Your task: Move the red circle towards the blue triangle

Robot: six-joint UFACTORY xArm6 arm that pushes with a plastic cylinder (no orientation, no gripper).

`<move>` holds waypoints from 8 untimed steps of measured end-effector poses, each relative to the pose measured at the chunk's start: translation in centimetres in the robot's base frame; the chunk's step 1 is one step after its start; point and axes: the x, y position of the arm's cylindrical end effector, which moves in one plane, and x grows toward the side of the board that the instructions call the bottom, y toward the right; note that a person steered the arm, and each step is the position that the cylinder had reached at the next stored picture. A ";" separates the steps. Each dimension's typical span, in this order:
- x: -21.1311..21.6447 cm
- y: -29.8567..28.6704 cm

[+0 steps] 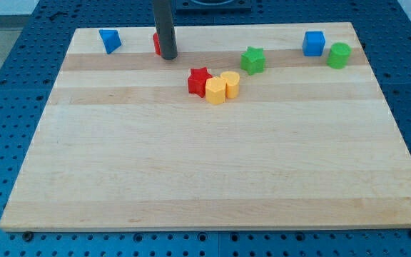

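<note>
The red circle (157, 44) sits near the view's top, left of centre, mostly hidden behind my rod. My tip (168, 56) rests on the board touching the red circle's right side. The blue triangle (110, 40) stands further to the view's left along the top edge, a short gap from the red circle.
A red star (199, 81) touches two yellow blocks (220, 87) near the top centre. A green star (252, 60), a blue cube (314, 43) and a green cylinder (339, 55) lie at the top right. The wooden board (205, 178) lies on a blue perforated table.
</note>
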 end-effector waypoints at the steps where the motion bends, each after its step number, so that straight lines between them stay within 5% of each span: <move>1: -0.1 -0.1; 4: -2.2 5.0; 8: -3.2 0.9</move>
